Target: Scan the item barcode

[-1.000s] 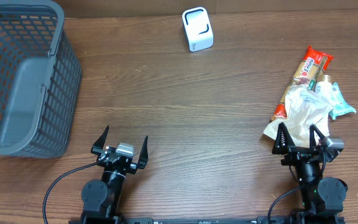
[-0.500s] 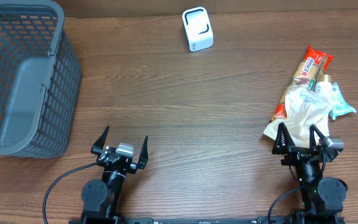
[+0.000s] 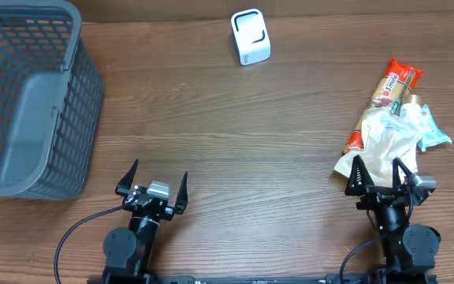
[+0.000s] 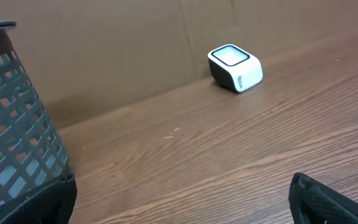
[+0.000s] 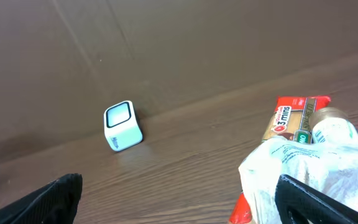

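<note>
Brown wood-grain table [image 3: 235, 158], matt and level, with a plain brown wall behind it, holds everything we list. Nearest, at the front edge: left gripper [image 3: 160, 169], black, its pointed fingers spread wide apart and holding nothing, with bare wood ahead of it. Right gripper [image 3: 376, 159], the same make, also has its fingers wide apart and empty, their tips above the near part of the goods. Next, right side: one crumpled white bag [image 3: 385, 142], thin, creased film, soft and shapeless, lying partly over the other goods. Behind and under it is one long flat packet [image 3: 392, 87], glossy wrapper, tan middle with red ends, printed lettering on its face; we take this as the item to be scanned, though we see no barcode from any view. Beside it is a small bottle [image 5: 331, 121] with a round tan cap and a pale label, lying on its side, and a scrap of teal-and-white wrapper [image 3: 433, 136]. Left side, well apart from the goods: one grey plastic basket [image 3: 89, 95], lattice walls, solid rim, nothing visible inside. Farthest, by the wall: one scanner [image 3: 251, 36], a small white rounded box with a dark-framed window. Progress, as we judge it: nothing gripped, nothing lifted, nothing presented to the scanner; picking up, turning the code outward and scanning all remain.
</note>
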You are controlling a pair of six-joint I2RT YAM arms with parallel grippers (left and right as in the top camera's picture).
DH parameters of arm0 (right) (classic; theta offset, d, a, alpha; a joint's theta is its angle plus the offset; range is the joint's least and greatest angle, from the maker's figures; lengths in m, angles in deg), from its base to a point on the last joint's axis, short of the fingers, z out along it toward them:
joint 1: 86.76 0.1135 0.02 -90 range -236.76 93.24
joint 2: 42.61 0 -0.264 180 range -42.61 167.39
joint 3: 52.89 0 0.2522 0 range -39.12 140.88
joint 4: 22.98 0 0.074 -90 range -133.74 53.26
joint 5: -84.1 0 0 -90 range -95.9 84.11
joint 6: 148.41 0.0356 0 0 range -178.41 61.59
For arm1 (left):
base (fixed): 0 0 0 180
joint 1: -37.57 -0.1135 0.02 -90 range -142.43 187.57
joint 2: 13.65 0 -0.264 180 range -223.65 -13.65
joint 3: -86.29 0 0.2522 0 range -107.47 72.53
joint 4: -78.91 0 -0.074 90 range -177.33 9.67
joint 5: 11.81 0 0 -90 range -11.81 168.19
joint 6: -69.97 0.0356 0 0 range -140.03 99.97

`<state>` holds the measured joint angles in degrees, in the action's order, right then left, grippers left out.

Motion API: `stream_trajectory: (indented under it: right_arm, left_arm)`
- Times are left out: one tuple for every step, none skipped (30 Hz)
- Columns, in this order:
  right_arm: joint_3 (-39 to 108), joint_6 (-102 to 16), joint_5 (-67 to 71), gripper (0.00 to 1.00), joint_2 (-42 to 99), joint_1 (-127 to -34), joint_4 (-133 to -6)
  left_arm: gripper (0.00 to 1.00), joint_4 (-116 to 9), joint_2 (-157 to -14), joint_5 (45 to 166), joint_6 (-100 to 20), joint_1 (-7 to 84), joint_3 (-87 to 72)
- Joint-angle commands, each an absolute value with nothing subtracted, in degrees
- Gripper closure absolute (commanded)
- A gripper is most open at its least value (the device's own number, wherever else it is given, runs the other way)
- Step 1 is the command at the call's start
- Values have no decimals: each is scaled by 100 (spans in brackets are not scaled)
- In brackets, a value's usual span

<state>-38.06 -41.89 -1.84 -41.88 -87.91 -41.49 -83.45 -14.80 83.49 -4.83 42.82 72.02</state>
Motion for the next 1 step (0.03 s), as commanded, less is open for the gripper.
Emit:
stream_trajectory:
  right_arm:
    - [-3865, -4198, -215, 0, -4234, -8839, -4127]
  left_arm:
    - [0, -8332, -1467, 8375, -478, 4322, 7224]
